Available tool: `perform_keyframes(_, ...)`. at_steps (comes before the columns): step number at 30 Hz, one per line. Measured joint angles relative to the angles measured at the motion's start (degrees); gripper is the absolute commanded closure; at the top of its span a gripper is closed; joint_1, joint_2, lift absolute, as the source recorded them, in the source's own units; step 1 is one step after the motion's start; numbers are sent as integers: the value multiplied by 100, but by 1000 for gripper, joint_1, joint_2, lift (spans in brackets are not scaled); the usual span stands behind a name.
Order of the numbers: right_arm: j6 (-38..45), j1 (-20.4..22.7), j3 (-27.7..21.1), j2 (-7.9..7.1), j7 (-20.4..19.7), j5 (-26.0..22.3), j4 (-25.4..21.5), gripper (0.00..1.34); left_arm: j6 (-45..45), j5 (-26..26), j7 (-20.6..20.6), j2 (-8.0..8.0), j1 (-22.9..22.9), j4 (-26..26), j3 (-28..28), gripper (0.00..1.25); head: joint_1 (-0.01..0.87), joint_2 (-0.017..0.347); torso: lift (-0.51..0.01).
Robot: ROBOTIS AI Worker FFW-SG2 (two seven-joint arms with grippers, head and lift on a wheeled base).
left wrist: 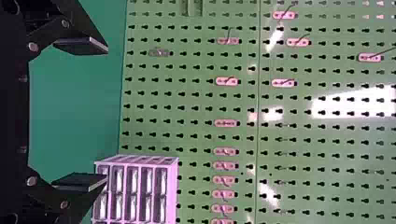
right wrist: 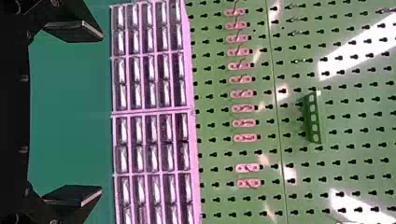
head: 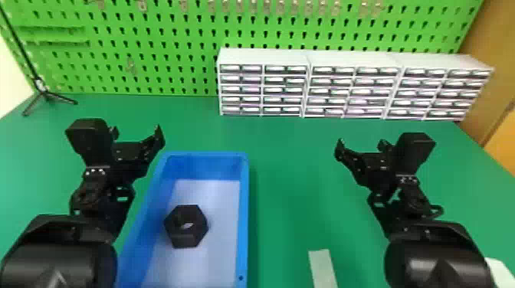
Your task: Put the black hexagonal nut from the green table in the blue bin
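Black hex nut point(head: 196, 233) in blue bin point(head: 243, 229), near left on green tbl point(head: 293, 180), L gripper point(head: 136, 132) at left w/ fingers spread, R gripper point(head: 361, 144) at right, also spread

Working remotely, I am counting one nut point(head: 195, 229), one bin point(head: 243, 214), two grippers point(head: 136, 132), three drawer cabinets point(head: 264, 58), one tripod point(head: 46, 95), one table point(head: 291, 199) and one pegboard point(head: 161, 57).

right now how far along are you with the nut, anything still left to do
Done, it seems: the black nut lies on the floor of the blue bin, inside its walls. In hand: nothing; the left fingers and the right fingers stand wide apart with nothing between them. Left: probably nothing, since the nut is already where the task wants it.
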State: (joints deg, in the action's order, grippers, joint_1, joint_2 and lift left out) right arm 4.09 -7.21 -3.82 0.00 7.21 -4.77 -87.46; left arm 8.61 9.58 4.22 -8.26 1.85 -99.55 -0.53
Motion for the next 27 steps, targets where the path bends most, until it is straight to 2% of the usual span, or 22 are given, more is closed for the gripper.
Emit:
perform_keyframes(17, 47, -9, 47, 0, 0, 2, 0, 147, 36, -23, 0, 0, 42, 2, -25, 295, 683, 28, -96)
perform_keyframes(27, -31, -9, 118, -6, 0, 189, -9, 147, 61, -41, 0, -2, 30, 6, -19, 295, 683, 28, -96)
